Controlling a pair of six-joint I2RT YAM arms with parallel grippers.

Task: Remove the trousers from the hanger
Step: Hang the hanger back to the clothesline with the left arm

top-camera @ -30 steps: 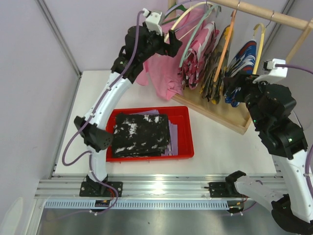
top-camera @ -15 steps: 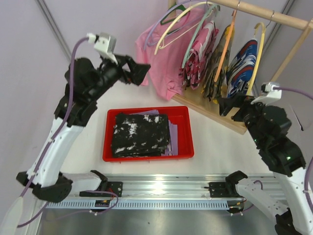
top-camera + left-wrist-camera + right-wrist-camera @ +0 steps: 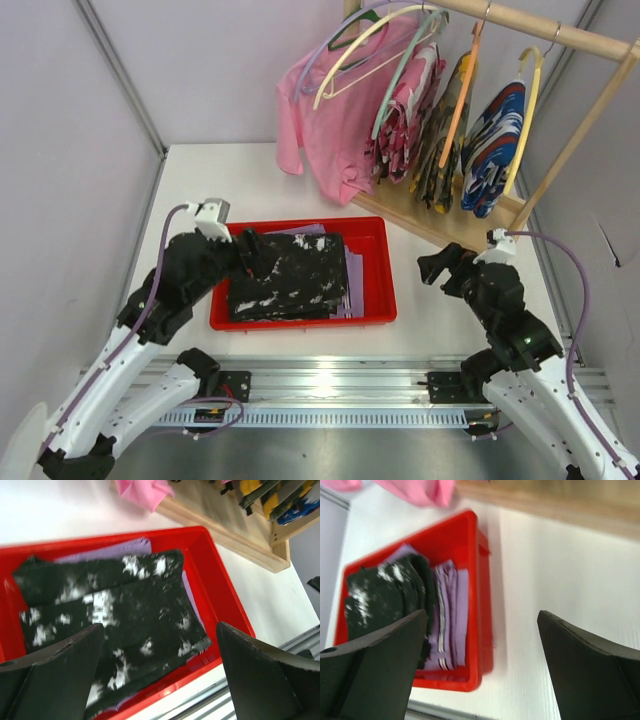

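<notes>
While the left gripper (image 3: 157, 630) and the right gripper (image 3: 482, 617) both stood wide apart and empty, two trousers (image 3: 300, 290) lay in one red tray (image 3: 305, 322): the black speckled pair (image 3: 285, 270) atop the lavender pair (image 3: 355, 275).

Bare white table (image 3: 425, 315) runs between the red plastic tray (image 3: 391, 280) near the front edge and the wooden rack base (image 3: 455, 228) under hanging clothes (image 3: 400, 110) at the far right corner.
</notes>
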